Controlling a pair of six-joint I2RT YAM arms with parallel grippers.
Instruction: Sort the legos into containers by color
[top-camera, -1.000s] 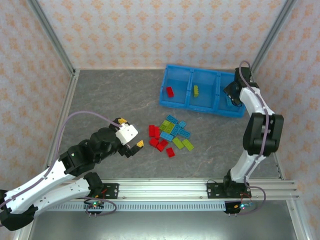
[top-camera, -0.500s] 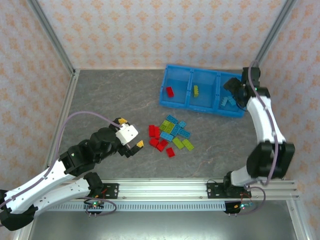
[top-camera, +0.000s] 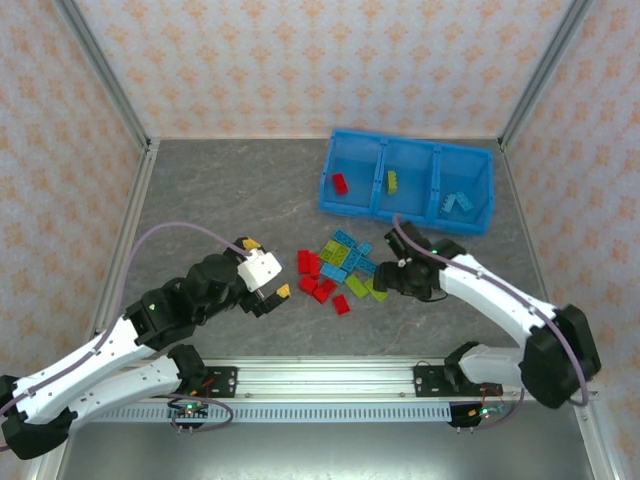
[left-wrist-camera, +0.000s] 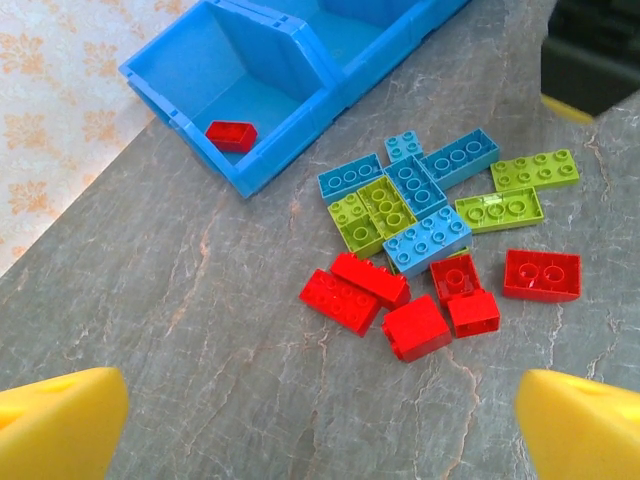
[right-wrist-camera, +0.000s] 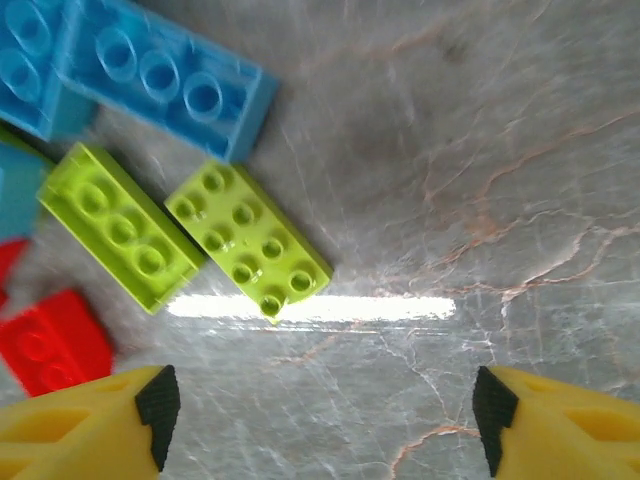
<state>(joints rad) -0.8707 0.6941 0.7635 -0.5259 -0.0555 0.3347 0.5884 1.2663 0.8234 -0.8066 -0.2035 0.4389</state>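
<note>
The left gripper (top-camera: 265, 267) hangs at 9 o'clock of the loose pile of small red, lime and light-blue plastic legos (top-camera: 338, 268), fingers spread wide and empty; the right gripper (top-camera: 385, 278), less wide but also empty, hovers over the pile's 4 o'clock edge; the bright blue three-compartment plastic tray (top-camera: 400, 217) sits at 1 o'clock

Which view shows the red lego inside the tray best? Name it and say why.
Left wrist: the red lego lies large and unblocked on the floor of the tray end compartment. Top external shows the lego far smaller, in the tray's left compartment.
</note>
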